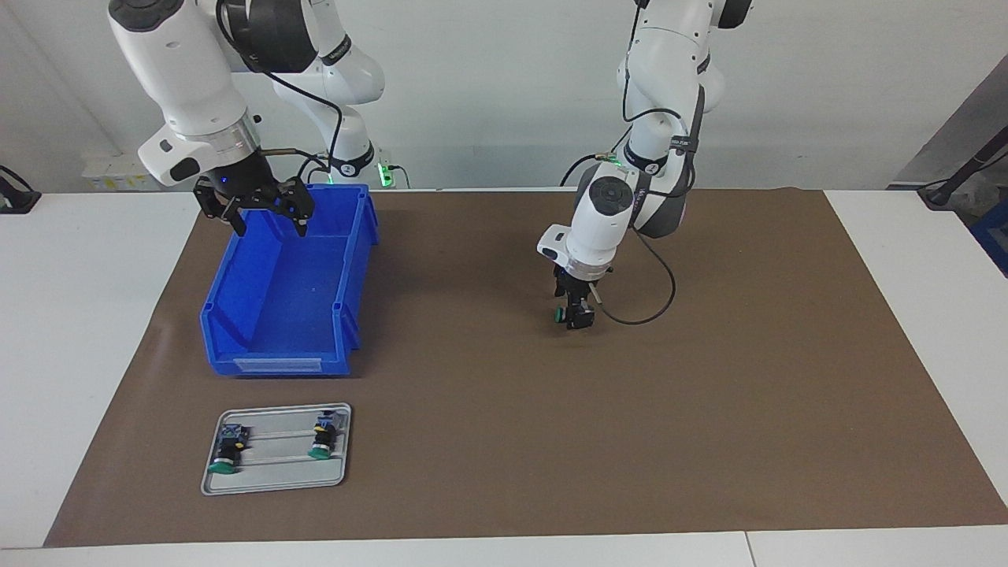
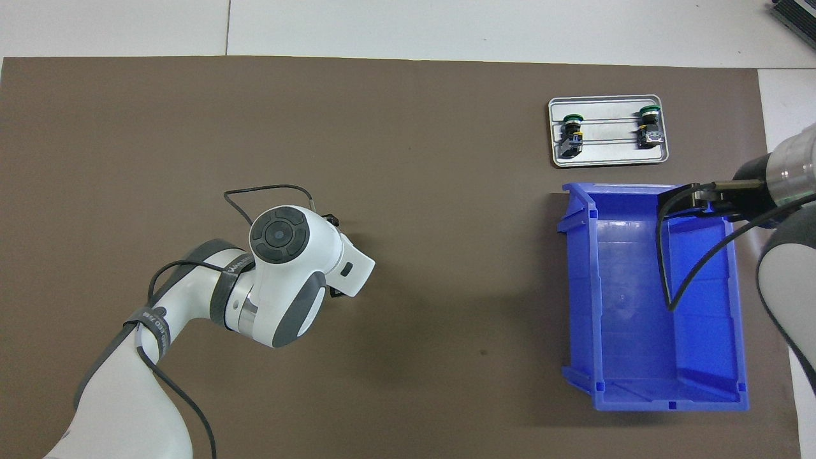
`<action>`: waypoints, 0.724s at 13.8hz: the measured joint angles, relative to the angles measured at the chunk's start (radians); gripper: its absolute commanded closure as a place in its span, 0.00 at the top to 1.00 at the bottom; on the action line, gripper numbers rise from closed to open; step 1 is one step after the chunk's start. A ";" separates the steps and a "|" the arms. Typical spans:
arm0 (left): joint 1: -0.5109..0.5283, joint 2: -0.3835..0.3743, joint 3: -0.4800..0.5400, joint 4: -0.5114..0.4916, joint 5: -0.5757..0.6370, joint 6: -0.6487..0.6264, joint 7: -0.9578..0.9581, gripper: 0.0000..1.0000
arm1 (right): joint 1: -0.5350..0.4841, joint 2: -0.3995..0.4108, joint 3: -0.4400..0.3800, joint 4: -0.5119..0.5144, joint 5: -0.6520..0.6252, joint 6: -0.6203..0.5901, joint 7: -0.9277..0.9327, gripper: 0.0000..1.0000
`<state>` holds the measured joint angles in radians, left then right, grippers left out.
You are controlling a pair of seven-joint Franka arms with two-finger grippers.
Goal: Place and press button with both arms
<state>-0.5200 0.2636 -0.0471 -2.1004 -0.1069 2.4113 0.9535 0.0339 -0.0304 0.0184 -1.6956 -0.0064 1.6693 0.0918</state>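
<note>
Left pincer [image 1: 577,315] hangs low over the middle of the brown mat [image 1: 709,409], open around a button [image 1: 564,314]; the green cap shows at the fingertips, pointing sideways toward the right arm's end of the surface. Whether the button already touches the mat cannot be told. In the overhead view the wrist hides it entirely.

Right pincer [image 1: 268,222] is released, fingers spread, holding nothing. It hovers over the tray-side end of the blue bin [image 1: 283,315] and waits.

Step in hand, as judged: picking up the button to carry it to its place on the metal tray [image 1: 276,482]. The tray lies at about 8 o'clock from the left pincer in the facing view, just past the bin's open front.

Advice for doing it well:
- Lift clear of the bin wall before crossing.
- Turn the button to match the two already seated, caps facing away from the robots.
- Lower until it rests on the rails, then let go.
- Keep the right pincer out of the path until pressing is due.

Count:
- Buttons: three. One between the open left fingers, two on the tray [image 1: 228,453] [image 1: 321,438].
- Trays: one.
- Bins: one, nothing visible inside.
- Arms: two.
- Mats: one.
</note>
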 measured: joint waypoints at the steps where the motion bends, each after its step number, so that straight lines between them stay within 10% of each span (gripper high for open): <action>1: -0.007 0.000 -0.001 -0.012 0.000 0.015 0.005 0.86 | 0.000 0.000 0.000 0.000 0.000 0.000 0.000 1.00; 10: -0.021 -0.005 0.007 -0.045 -0.001 0.064 0.052 0.65 | 0.000 0.000 0.000 -0.001 0.000 0.000 0.000 1.00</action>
<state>-0.5407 0.2589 -0.0397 -2.1459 -0.1076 2.4751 1.0056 0.0339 -0.0309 0.0184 -1.6963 -0.0064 1.6693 0.0918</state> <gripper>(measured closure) 0.273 0.000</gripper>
